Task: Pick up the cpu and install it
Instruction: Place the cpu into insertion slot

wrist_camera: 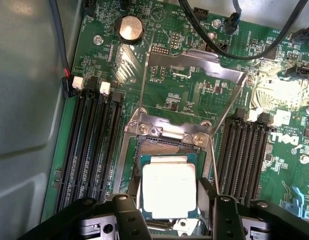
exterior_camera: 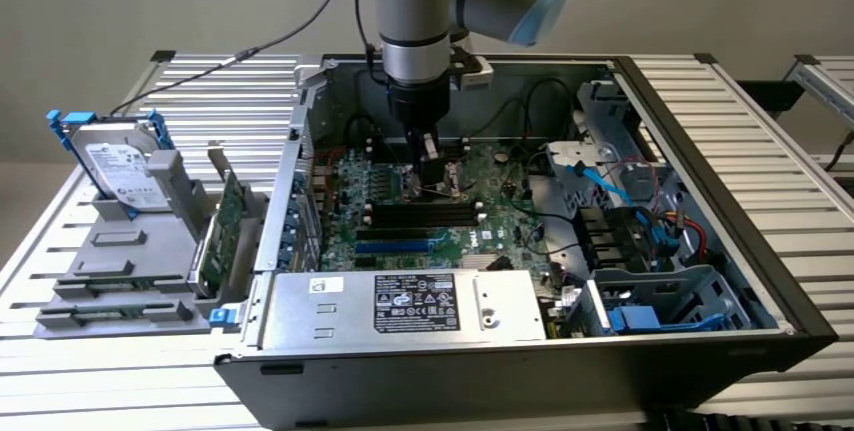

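Wrist view: the cpu (wrist_camera: 169,190) is pinched between the jaws by two opposite edges, with its silver-grey top turned up. It is held just over the open socket (wrist_camera: 159,147), and a strip of contacts is left uncovered on the side toward the load plate (wrist_camera: 219,65). That plate is swung up and away from the socket. Black memory slots (wrist_camera: 92,145) are ranged on both sides of the socket, and a coin battery (wrist_camera: 130,27) is seated on the green motherboard (wrist_camera: 194,95) past the raised plate.

In the exterior view the arm (exterior_camera: 414,41) is pointed straight down into the open computer case (exterior_camera: 467,391), toward the cpu socket. A hard drive (exterior_camera: 118,166) is stood upright in a grey holder (exterior_camera: 120,271) on the table (exterior_camera: 747,91), to the exterior view's left of the case.
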Robot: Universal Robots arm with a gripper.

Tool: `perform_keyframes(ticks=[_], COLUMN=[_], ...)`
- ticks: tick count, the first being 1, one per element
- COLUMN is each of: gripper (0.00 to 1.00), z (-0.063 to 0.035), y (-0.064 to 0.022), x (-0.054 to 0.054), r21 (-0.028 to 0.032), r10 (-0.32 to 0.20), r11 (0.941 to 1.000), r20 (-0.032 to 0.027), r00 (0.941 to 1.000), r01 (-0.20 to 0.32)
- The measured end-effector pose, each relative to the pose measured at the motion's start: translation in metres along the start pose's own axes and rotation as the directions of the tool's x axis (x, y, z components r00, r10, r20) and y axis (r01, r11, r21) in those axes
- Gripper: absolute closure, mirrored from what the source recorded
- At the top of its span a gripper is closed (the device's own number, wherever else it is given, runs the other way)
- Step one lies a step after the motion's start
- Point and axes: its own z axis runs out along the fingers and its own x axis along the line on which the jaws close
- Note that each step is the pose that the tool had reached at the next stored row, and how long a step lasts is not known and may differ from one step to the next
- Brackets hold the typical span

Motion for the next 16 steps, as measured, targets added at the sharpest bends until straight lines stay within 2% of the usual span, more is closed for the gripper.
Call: perform_keyframes(ticks=[6,14,16], gripper=[0.44,0.44,0.44], z=[-0.0036,-0.0047,-0.0046], y=[0.0003,0.0003,0.0004], x=[-0.0002,-0.0003,-0.0003], r21=[0.003,0.0041,0.0037], r10=[0.0,0.0,0.0], r11=[1.0,1.0,1.0], r20=[-0.0005,-0.0006,-0.0033], r00=[1.0,1.0,1.0], r01=[0.0,0.0,0.0])
